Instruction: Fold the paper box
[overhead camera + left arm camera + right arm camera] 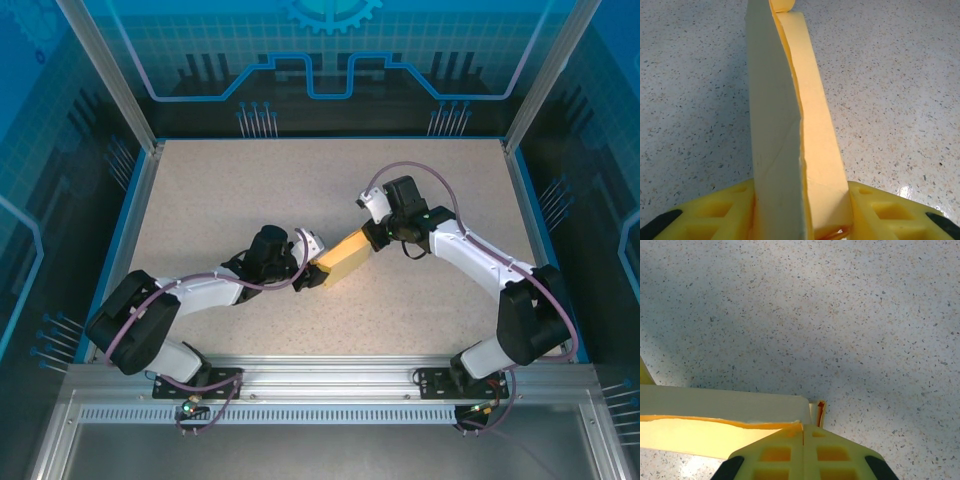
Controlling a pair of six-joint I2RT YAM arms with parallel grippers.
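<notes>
The paper box [345, 258] is a pale yellow, part-flattened cardboard sleeve hanging between both arms above the middle of the table. My left gripper [318, 272] holds its near-left end. In the left wrist view the box [790, 125] stands on edge and runs away from the camera, pressed on both sides by the yellow fingers [730, 210] of the left gripper [802, 200]. My right gripper [375, 237] is at the far-right end. Its jaws [803, 426] are shut tight where the box's [715, 415] top edge meets them, pinching thin card. A small tab [818, 411] sticks out past the tips.
The speckled tabletop [250, 200] lies open around the box on every side. Raised blue walls [135, 200] border it at the left, right and back. An aluminium rail [330, 385] with both arm bases runs along the near edge.
</notes>
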